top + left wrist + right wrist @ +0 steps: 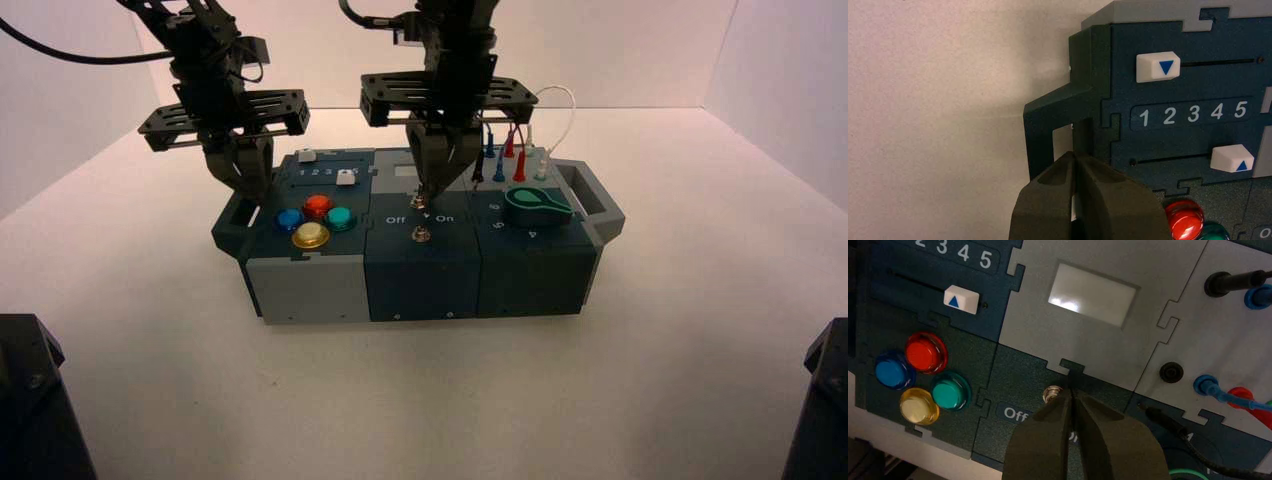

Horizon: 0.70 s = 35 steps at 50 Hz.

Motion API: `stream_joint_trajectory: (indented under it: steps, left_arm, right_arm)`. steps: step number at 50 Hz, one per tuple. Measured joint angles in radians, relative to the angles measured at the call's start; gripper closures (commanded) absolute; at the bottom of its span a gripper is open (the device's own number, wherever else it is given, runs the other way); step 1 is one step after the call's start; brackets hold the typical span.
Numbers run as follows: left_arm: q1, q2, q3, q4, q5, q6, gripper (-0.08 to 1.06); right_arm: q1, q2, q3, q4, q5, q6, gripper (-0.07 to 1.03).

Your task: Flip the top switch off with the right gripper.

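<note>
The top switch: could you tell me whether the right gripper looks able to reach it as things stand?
Probably yes: the right gripper, shut, sits right beside the top switch with nothing between them. The left gripper waits by the box's left handle.

I'm seeing glossy translucent plastic buttons [923,377], a shiny metal top switch [1052,393], and matt, finely speckled box [1018,375] panels.

Robot test lab (white enclosure [640,330], control box [300,285]).

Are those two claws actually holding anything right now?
No. The right gripper is shut beside the top switch, not around it; the left gripper is shut and empty.
</note>
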Motion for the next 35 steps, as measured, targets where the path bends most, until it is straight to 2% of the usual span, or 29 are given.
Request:
stream_joint_trajectory:
  steps: [15, 28, 35]
  left_arm:
    - [0.002, -0.002, 0.000, 0.000, -0.002, 0.011, 1.01]
    - [0.002, 0.000, 0.000, -0.002, -0.002, 0.012, 1.01]
    - [0.002, -0.002, 0.002, 0.000, 0.000, 0.012, 1.01]
  right_arm:
    - [0.018, 0.000, -0.037, -0.006, 0.034, 0.006, 0.98]
    - [0.018, 0.000, -0.035, -0.006, 0.035, 0.008, 0.98]
    - [0.023, 0.000, -0.035, -0.008, 0.037, 0.018, 0.98]
